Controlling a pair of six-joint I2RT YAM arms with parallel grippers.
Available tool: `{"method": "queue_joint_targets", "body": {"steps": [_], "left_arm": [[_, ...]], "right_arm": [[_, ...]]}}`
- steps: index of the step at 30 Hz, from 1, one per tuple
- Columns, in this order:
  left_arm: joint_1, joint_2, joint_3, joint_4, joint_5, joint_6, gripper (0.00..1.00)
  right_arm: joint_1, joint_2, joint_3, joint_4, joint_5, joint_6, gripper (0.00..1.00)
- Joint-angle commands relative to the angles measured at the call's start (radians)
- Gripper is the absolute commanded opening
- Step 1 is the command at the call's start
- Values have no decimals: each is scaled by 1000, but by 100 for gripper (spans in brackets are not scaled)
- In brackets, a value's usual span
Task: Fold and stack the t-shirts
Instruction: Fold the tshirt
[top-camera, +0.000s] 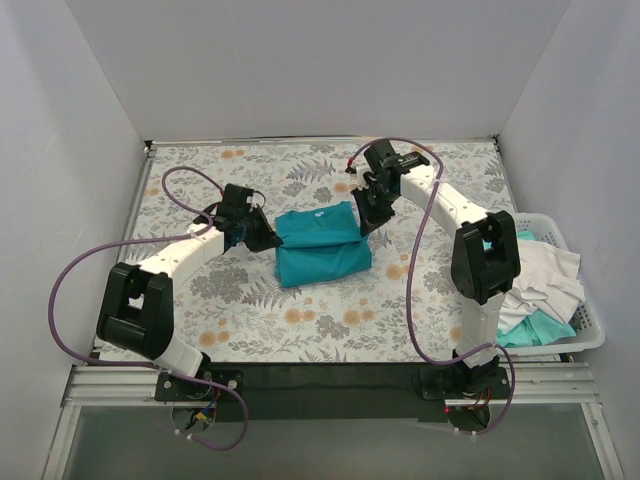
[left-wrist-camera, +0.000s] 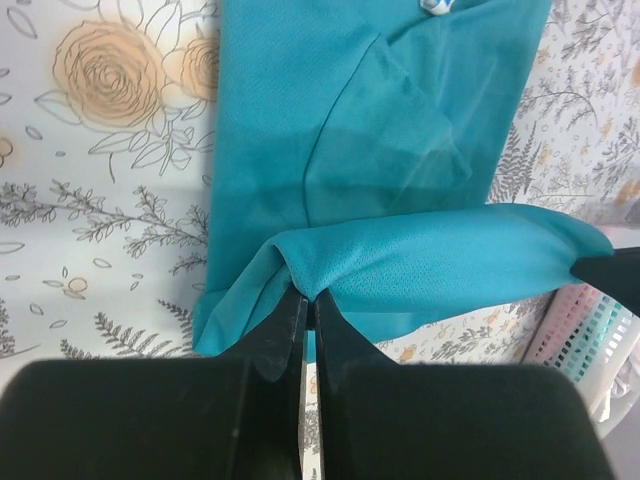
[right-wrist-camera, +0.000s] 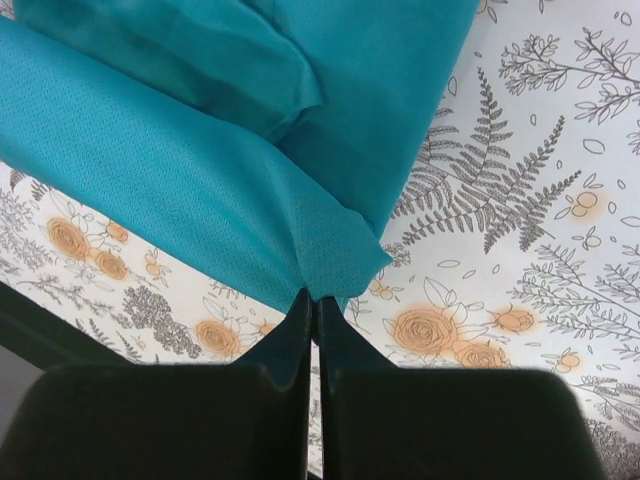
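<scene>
My left gripper (top-camera: 262, 238) sits at the left edge of the teal t-shirt (top-camera: 318, 245). In its wrist view the 2 fingers (left-wrist-camera: 270, 335) are pressed together with a tuck of the shirt's edge pinched between them, so the left gripper (left-wrist-camera: 308, 300) is clamped on the cloth.

The teal t-shirt (left-wrist-camera: 400, 130) lies near the middle of the floral table (top-camera: 200, 175), between my 2 arms. It is a solid teal-blue, fine-knit cloth, partly folded into a rough block. The far part lies flat, with a small white neck label (top-camera: 320, 213) at its far edge. The near part is a doubled band that runs across from 1 pinch point to the other. A sleeve seam and soft creases show on the flat layer beneath that band.

My right gripper (top-camera: 366, 222) is at the shirt's right edge. Its wrist camera shows the gripper (right-wrist-camera: 312, 300) closed, with a corner of the teal t-shirt (right-wrist-camera: 200, 170) nipped between the tips and the cloth spreading away up and to the left. The flower-and-fern print of the table shows on either side of it.

Further right, at the table's right edge, stands a white plastic basket (top-camera: 592, 338). It holds crumpled white t-shirts (top-camera: 545, 275), and a pale aqua t-shirt (top-camera: 530, 330) lies at its near side.
</scene>
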Motion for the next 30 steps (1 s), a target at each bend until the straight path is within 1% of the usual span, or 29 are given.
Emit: {"method": "queue_joint_targets", "body": {"steps": [1,4,8,13,18,21,25,27,30], "left_arm": [[10,0,-6,70,-20,39,0],[10,14,-20,122,-26,48,0],[10,93,-19,163,-21,54,0],[10,173,-7,156,19,57,0],[10,185,-13,87,48,57,0],[7,149,-52,29,82,45,0],[-8,48,-140,-60,102,36,0],[-20,-41,-198,-116,125,31,0],[-31,-191,-230,-179,119,16,0]], "right_arm": [[-5,-6,-16,84,-3,-9,1],[-5,6,-19,124,3,-11,1],[-7,44,-39,172,6,-18,1],[-5,83,-107,223,-17,-15,1],[-3,67,-203,247,-41,-5,1],[10,17,-298,250,-67,8,1],[53,-77,-443,247,-86,31,1],[88,-147,-521,238,-90,52,1],[128,-244,-575,215,-97,72,1]]}}
